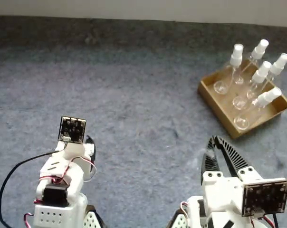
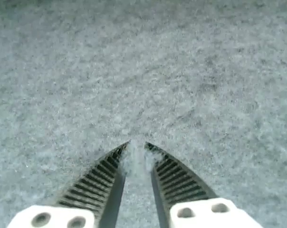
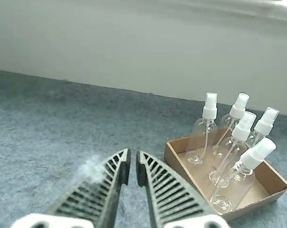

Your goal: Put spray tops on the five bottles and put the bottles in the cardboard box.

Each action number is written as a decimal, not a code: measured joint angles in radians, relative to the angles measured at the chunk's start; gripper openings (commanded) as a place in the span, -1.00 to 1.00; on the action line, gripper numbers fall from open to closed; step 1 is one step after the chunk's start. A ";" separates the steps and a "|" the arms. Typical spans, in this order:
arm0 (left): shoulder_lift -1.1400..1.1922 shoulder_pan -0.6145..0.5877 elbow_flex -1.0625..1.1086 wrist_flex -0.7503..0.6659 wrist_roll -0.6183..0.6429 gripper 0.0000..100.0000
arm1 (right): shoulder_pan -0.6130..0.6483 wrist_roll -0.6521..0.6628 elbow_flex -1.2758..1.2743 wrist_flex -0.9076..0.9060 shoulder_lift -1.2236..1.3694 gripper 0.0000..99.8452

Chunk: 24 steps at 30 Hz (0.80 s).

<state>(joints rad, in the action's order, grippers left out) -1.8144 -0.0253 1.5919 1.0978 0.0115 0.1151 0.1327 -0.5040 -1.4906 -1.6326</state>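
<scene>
Far right at the back of the table: cardboard box (image 1: pixel 215 108), sitting at an angle on the grey felt (image 1: pixel 134 85). All five bottles (image 1: pixel 257 80) stand upright inside it, packed close together. Each has one of the white spray tops (image 1: pixel 236 53) fitted, and the clear bodies are see-through down to the box floor.

Right gripper (image 1: pixel 214 140) is at the near right of the table, tips aimed toward the back. It is near the box's closest corner but apart from it, touching nothing. Its fingers are together, with just a thin slit between the ribbed pads, and nothing is gripped. In its wrist view the right gripper (image 3: pixel 132 153) hangs over bare felt. The cardboard box (image 3: pixel 181 164) and bottles (image 3: pixel 238 142) are beyond the tips, with a pale wall (image 3: pixel 134 38) behind them.

Left gripper (image 1: pixel 90 141) is at the near left, well apart from the box — mostly hidden under its wrist camera board (image 1: pixel 72 129) in the high view. The wrist view shows the left gripper (image 2: pixel 137 143) over plain felt. Its tips are drawn in almost to touching, with a narrow gap, and it holds nothing.

Both arms are on the near side of the table — one at each side, with open felt between them.
</scene>
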 measured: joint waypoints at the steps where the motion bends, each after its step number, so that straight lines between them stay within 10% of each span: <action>1: 0.000 0.000 0.015 0.000 0.000 -0.99 | 0.000 0.000 0.000 0.000 -0.003 -0.99; 24: 0.000 -0.189 0.081 0.091 0.000 -0.99 | 0.003 0.000 -0.295 0.002 -0.018 -0.99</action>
<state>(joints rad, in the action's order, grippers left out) -1.8144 -0.2140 1.6732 1.1884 0.0115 0.1181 0.1327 -0.7986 -1.4891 -1.6510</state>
